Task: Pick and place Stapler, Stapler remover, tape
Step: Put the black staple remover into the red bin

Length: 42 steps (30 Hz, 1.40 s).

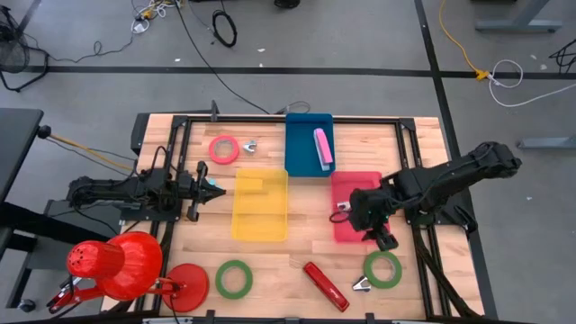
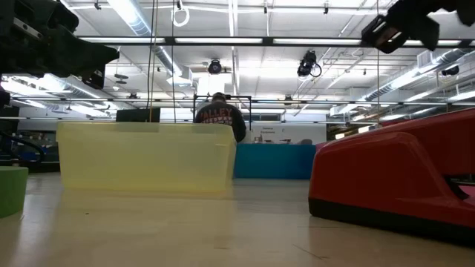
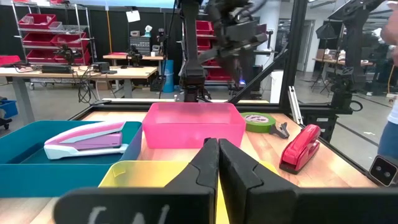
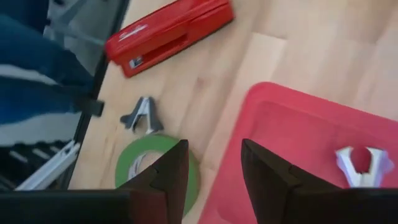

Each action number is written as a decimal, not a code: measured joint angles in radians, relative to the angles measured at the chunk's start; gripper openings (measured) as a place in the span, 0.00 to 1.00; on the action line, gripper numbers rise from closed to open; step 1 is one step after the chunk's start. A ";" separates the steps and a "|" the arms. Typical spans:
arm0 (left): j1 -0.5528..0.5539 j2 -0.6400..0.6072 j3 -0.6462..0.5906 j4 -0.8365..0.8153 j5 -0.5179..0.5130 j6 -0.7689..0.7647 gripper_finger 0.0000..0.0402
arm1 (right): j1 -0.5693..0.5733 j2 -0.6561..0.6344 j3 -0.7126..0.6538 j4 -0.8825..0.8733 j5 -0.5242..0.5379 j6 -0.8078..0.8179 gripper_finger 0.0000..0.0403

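Note:
A red stapler (image 1: 325,285) lies near the table's front edge, with a green tape roll (image 1: 382,269) and a grey staple remover (image 1: 360,284) to its right. My right gripper (image 1: 383,237) hangs open above the near right corner of the red bin (image 1: 346,229), pointing steeply down, nothing between its fingers (image 4: 213,147). In that bin lies a whitish-silver staple remover (image 4: 360,163). A pink stapler (image 1: 322,147) lies in the blue bin (image 1: 301,144). My left gripper (image 1: 212,189) waits shut and level at the table's left, at the yellow bin (image 1: 261,205).
A pink tape roll (image 1: 224,148) with another staple remover (image 1: 249,146) lies at the far left. A second green roll (image 1: 234,278) and a red desk lamp (image 1: 121,265) stand at the near left. A dark frame (image 1: 418,180) borders the work area. A person stands in the room beyond (image 2: 220,115).

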 joint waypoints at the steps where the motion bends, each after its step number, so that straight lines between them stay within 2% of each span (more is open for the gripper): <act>1: 0.000 0.000 0.000 0.000 0.000 0.000 0.04 | 0.015 0.003 0.000 0.001 0.000 -0.004 0.37; 12: 0.000 0.000 0.000 0.000 0.000 0.000 0.04 | 0.185 0.090 0.000 0.094 0.000 0.031 0.37; 19: 0.000 0.000 0.000 0.000 0.000 0.000 0.04 | 0.262 0.163 0.000 0.224 0.000 0.091 0.37; 26: 0.000 0.000 0.000 0.000 0.000 0.000 0.04 | 0.334 0.263 0.000 0.271 0.000 0.092 0.37; 32: 0.000 0.000 0.000 -0.001 0.000 0.000 0.04 | 0.357 0.354 0.000 0.282 0.002 0.053 0.37; 38: 0.000 0.000 0.000 0.000 0.000 0.000 0.04 | 0.356 0.430 0.000 0.282 0.064 0.075 0.37; 42: 0.000 0.000 0.000 0.000 0.000 0.000 0.04 | 0.356 0.455 -0.011 0.285 0.069 0.075 0.37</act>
